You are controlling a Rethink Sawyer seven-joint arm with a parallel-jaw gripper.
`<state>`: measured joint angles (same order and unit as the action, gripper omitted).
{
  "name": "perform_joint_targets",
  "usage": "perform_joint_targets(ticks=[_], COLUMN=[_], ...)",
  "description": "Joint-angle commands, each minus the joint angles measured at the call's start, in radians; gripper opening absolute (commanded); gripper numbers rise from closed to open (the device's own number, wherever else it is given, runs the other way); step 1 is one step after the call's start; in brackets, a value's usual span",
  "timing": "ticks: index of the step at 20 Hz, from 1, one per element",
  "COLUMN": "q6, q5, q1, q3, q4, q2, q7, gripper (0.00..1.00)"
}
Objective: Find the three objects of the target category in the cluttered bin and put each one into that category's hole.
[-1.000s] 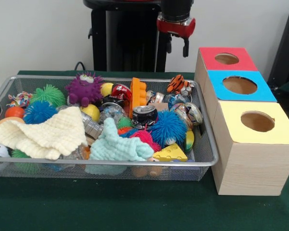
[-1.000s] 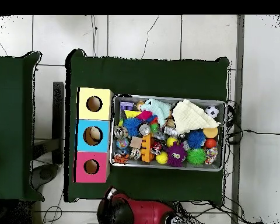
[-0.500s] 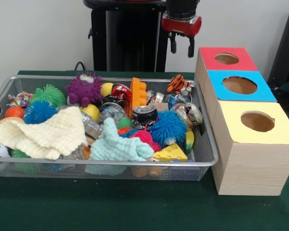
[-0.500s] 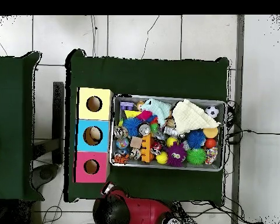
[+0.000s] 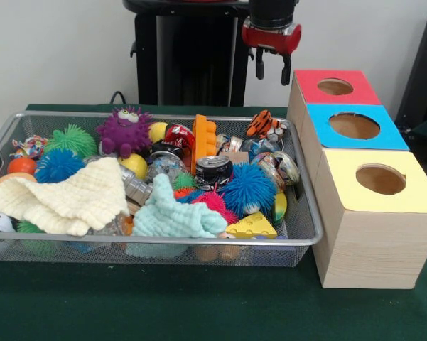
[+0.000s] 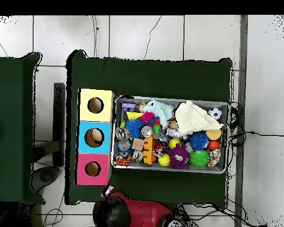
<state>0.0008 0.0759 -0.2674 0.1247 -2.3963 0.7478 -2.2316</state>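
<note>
A green-covered bench (image 5: 199, 312) carries the bin (image 5: 298, 238) mid-bench, boxes (image 5: 373, 234) beside it. The pincer (image 5: 272, 69) is held open, empty, above the far edge. Tangled toys could be snagged together.

A dark green tabletop (image 5: 163, 312) carries a silver wire-mesh bin (image 5: 302, 231) at frame left and a row of three pale wooden boxes (image 5: 369, 245) touching its right side.

gripper (image 5: 272, 69): fingers apart, empty, hanging high behind the basket's far right corner | basket (image 5: 303, 234): full of toys, two cloths on top | boxes: red-topped (image 5: 335, 87), blue-topped (image 5: 355, 126), yellow-topped (image 5: 379, 180), right of basket
</note>
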Motion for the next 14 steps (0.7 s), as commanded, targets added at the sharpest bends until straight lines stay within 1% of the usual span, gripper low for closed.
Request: perform_joint_targets(ticks=[1, 4, 7, 14], q6=[0.066, 0.067, 0.063, 0.085], q5=[-0.068, -0.072, -0.072, -0.073], q1=[0.000, 0.013, 0.010, 0.030], q3=[0.072, 0.069, 0.072, 0.056], q4=[0.139, 0.128, 0.124, 0.162], q2=[-0.024, -0.009, -0.007, -0.008], q7=[-0.115, -0.122, -0.123, -0.105], gripper=[1.00, 1.00, 1.00, 1.00])
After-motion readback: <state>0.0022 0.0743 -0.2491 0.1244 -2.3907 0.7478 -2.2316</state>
